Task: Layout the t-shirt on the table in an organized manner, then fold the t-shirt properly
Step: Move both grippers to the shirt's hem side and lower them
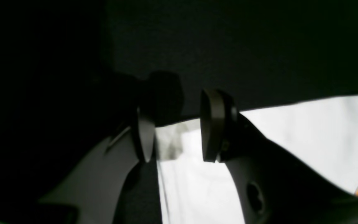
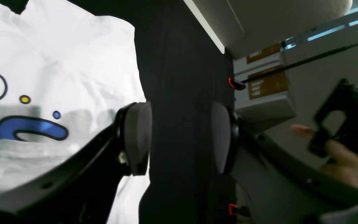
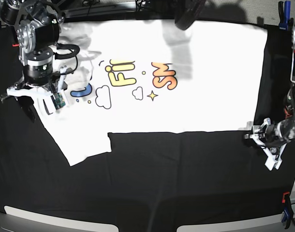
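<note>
The white t-shirt lies spread print-up across the far half of the black table, with one sleeve pointing toward the front left. My left gripper is open, low over the table beside the shirt's front right corner. In the left wrist view its fingers stand apart with white shirt cloth behind the gap. My right gripper is open at the shirt's left edge. In the right wrist view, it frames bare table, with the shirt just to its left.
Red clips sit on the table's edge. Blue clips sit at the far right corner and the near right corner. A person's hand holding a black device is beyond the table edge, near grey boxes.
</note>
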